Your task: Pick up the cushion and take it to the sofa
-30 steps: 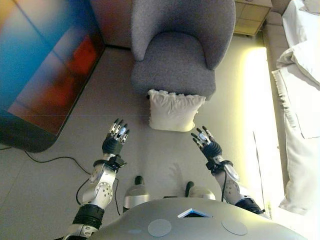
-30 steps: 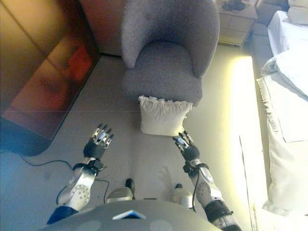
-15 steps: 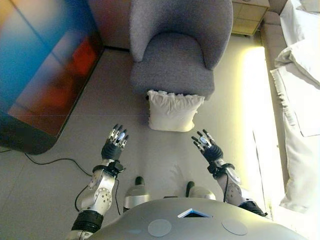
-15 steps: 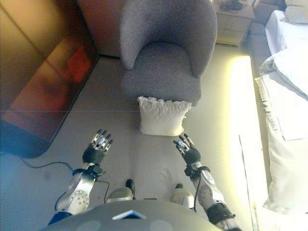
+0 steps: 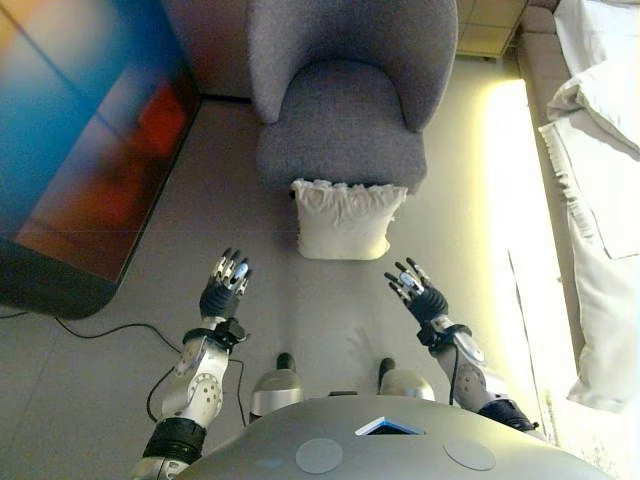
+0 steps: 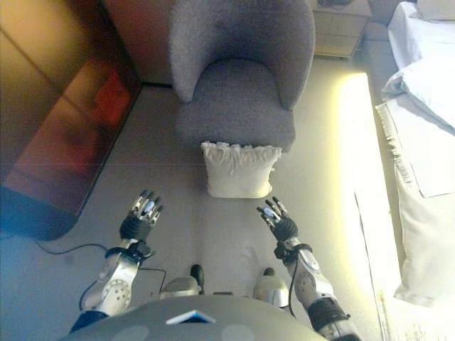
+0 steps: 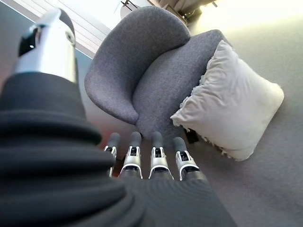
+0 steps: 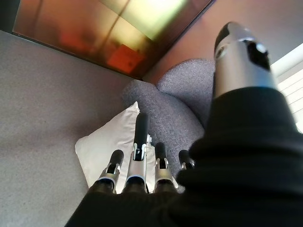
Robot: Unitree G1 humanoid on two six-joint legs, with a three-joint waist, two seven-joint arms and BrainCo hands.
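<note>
A cream cushion (image 5: 345, 220) with a frilled top edge stands on the grey floor, leaning against the front of a grey armchair (image 5: 345, 110). It also shows in the left wrist view (image 7: 232, 111) and the right wrist view (image 8: 118, 139). My left hand (image 5: 224, 290) is open and empty, held above the floor to the cushion's near left. My right hand (image 5: 418, 296) is open and empty, to the cushion's near right. Both hands are apart from the cushion.
A large dark glossy panel (image 5: 80, 150) lies along the left. A bed with white bedding (image 5: 600, 170) runs down the right side. A wooden nightstand (image 6: 341, 28) stands behind the armchair at the right. Grey floor lies between my hands and the cushion.
The whole view has shifted a little, so the camera moved. Both hands have dropped slightly lower and nearer to me, still open and apart from the cushion.
</note>
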